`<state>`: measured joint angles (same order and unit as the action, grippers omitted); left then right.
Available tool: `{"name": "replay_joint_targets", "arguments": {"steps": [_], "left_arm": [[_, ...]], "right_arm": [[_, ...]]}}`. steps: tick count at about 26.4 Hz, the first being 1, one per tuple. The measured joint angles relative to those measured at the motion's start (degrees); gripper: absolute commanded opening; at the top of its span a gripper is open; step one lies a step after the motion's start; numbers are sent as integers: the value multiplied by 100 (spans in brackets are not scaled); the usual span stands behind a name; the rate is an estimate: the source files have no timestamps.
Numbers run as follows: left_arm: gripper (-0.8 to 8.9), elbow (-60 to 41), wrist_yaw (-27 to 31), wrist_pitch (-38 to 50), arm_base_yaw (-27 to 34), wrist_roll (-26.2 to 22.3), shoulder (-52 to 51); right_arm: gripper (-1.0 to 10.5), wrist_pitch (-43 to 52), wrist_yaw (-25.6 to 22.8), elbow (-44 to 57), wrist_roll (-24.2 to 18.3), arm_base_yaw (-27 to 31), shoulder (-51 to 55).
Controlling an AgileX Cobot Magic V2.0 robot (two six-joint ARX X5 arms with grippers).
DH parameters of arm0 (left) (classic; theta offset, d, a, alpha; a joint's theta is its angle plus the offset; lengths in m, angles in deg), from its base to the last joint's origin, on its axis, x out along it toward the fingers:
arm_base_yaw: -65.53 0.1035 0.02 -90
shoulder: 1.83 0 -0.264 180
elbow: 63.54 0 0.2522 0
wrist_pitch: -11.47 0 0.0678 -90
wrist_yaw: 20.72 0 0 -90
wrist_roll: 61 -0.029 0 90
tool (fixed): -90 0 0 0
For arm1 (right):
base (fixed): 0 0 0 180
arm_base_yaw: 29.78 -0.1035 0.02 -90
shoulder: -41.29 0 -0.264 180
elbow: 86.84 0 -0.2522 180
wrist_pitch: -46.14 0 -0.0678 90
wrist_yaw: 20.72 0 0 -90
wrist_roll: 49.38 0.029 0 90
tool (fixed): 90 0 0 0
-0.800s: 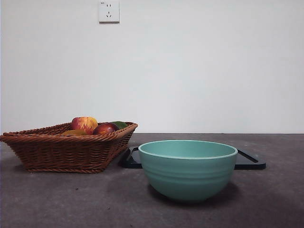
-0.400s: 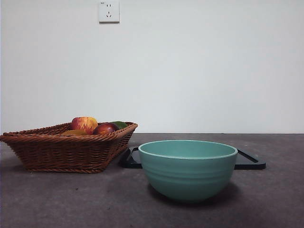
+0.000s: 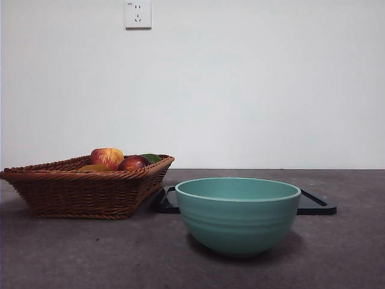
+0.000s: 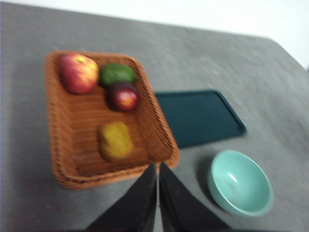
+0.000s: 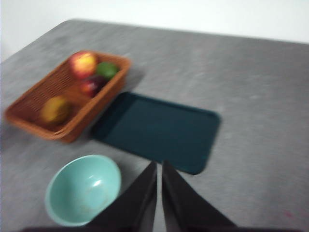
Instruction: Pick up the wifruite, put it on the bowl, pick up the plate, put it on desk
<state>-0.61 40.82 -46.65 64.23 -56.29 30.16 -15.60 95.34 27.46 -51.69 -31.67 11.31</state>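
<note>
The wifruite, a dull yellow-brown oval, lies in the wicker basket and peeks over its rim in the front view. Empty, the mint-green bowl stands on the desk in front of the plate, a flat dark rectangular tray. My left gripper hangs shut and empty high up, still short of the basket. Shut as well and holding nothing, my right gripper hovers high up, still short of the plate. Neither gripper shows in the front view.
Also in the basket are a red-yellow apple, a green fruit and a dark red fruit. The basket stands left of the bowl. A wall with a socket closes the back.
</note>
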Motion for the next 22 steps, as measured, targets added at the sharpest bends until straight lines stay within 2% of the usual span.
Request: {"name": "replay_joint_targets", "arguments": {"steps": [6, 11, 15, 19, 20, 21, 22], "left_arm": [[9, 413, -190, -439, -507, -278, 398], [9, 468, -610, -732, -999, -404, 625], [9, 468, -621, -844, -1128, -439, 710], [16, 468, -621, -844, -1128, -446, 734], [48, 468, -621, -844, -1128, -446, 734], [121, 468, -621, -844, -1128, -446, 734], [230, 468, -621, -844, -1128, -446, 734]], "right_arm": [[8, -476, 387, -247, -122, -601, -542], [8, -798, 393, -278, -203, -1296, -861], [8, -901, 391, -278, -225, -1731, -977], [11, -898, 391, -278, -234, -1838, -1040], [17, -898, 389, -278, -234, -1838, -1040], [85, -898, 389, -278, -234, -1838, -1040], [204, -898, 387, -278, -234, -1838, -1040]]}}
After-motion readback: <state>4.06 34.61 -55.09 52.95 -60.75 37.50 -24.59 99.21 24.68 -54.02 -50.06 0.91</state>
